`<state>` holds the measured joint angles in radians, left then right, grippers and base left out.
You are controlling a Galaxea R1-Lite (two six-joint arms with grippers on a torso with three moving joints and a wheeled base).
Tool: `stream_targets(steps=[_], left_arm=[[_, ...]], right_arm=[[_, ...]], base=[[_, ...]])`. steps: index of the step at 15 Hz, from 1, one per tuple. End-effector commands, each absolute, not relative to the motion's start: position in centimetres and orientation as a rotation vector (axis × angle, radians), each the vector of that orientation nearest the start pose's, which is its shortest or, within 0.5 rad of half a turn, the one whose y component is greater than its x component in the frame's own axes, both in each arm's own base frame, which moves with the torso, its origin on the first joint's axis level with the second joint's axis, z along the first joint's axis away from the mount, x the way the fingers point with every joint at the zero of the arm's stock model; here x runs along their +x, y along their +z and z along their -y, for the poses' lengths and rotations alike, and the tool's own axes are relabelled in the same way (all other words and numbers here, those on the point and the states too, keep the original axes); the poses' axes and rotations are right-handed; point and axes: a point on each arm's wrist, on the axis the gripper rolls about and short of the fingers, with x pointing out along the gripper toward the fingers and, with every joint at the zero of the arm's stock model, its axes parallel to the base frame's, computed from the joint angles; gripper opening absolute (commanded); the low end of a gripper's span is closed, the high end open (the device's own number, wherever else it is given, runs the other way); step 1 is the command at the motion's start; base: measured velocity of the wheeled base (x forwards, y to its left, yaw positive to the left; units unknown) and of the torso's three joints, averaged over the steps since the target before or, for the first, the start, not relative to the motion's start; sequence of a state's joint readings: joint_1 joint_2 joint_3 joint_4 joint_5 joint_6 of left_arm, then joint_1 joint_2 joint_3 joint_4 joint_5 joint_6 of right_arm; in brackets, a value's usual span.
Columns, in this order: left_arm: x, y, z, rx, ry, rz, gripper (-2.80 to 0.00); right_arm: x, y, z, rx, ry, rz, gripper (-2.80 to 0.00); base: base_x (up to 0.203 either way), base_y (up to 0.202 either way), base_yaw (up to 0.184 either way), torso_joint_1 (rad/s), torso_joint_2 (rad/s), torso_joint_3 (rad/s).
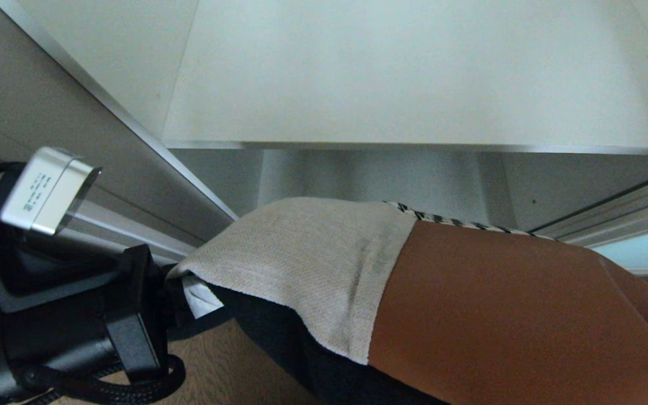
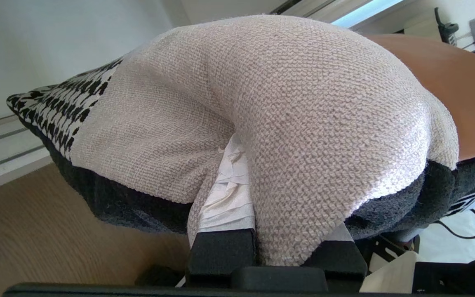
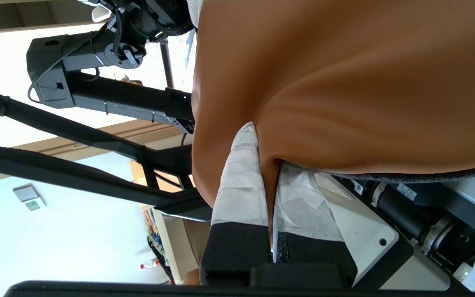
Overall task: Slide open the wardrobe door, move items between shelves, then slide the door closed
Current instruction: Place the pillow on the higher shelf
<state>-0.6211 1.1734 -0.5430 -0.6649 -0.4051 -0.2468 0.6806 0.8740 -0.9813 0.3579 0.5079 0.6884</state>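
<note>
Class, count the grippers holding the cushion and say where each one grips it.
2. The left gripper pinches the cushion's cream fabric end; the right gripper pinches its brown leather end.

The upper shelf (image 1: 414,84) lies bare from its front edge to its back wall. Below that front edge the opening is narrow, and the cushion (image 1: 442,292), pinched by the left gripper (image 1: 186,292) and right gripper (image 3: 268,181), blocks most of it. The sliding door (image 1: 647,250) closes the left side.
</note>
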Motion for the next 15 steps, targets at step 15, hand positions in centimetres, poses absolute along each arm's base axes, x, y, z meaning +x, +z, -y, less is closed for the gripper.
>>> stream_targets(steps=[15], left_arm=[[13.34,23.81,10.64,-0.235,-1.029,-0.091,-2.8]], right_arm=[[4.72,29.96,-5.24,0.581,1.046,-0.661,-2.8]], base=[[0.0,0.0,0.0,0.0,0.0,0.0]])
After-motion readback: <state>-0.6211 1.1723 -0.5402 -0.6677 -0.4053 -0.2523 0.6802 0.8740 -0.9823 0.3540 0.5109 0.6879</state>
